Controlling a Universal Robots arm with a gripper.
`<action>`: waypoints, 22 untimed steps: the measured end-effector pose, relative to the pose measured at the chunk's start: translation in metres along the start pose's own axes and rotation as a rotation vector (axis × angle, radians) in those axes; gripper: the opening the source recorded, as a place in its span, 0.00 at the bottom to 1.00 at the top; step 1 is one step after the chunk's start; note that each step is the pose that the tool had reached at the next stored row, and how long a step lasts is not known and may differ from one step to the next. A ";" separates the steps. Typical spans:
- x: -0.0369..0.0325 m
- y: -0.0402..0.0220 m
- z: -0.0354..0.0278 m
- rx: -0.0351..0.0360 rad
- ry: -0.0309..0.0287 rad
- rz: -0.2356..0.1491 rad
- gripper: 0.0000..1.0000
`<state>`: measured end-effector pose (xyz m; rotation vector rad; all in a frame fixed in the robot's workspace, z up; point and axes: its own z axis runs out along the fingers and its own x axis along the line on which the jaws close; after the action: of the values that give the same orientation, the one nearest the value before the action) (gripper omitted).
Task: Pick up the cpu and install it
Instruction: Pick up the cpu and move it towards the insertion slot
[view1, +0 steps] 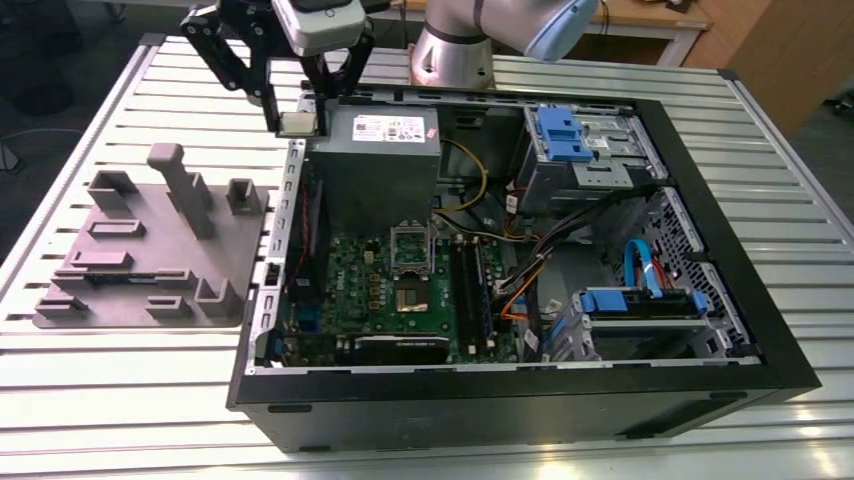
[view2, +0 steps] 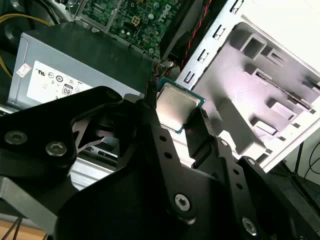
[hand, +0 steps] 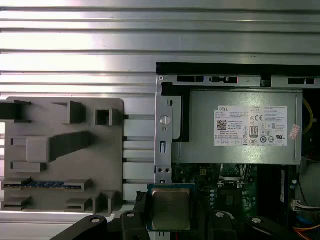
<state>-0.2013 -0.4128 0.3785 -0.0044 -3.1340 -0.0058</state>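
Cpu (view1: 296, 123) hangs pinched between the jaws of the gripper (view1: 296, 114), above the far corner of the case (view1: 534, 410) at the exterior view's left. Further left, a grey fixture (view1: 147, 250) lies on the slatted table (view1: 120, 400). Just right of the chip sits the power supply (view1: 387, 150). Nearer lies the motherboard (view1: 354, 275) with its socket (view1: 411, 285). Cables (view1: 534, 265) and drive cages (view1: 574, 140) crowd the right.

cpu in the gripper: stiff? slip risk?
Probably rigid: the cpu sits flat, unbent, in the gripper. Likely light, being thin and small. Its smooth metal top looks slippery; pinched at its edges, it might twist.
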 end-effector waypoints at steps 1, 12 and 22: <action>-0.0039 0.0000 -0.0001 0.0001 0.0000 0.000 0.47; -0.0252 0.0001 -0.0002 -0.0002 0.0001 0.000 0.47; -0.0266 0.0001 -0.0002 -0.0002 0.0000 0.000 0.47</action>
<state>-0.1747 -0.4127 0.3786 -0.0042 -3.1340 -0.0061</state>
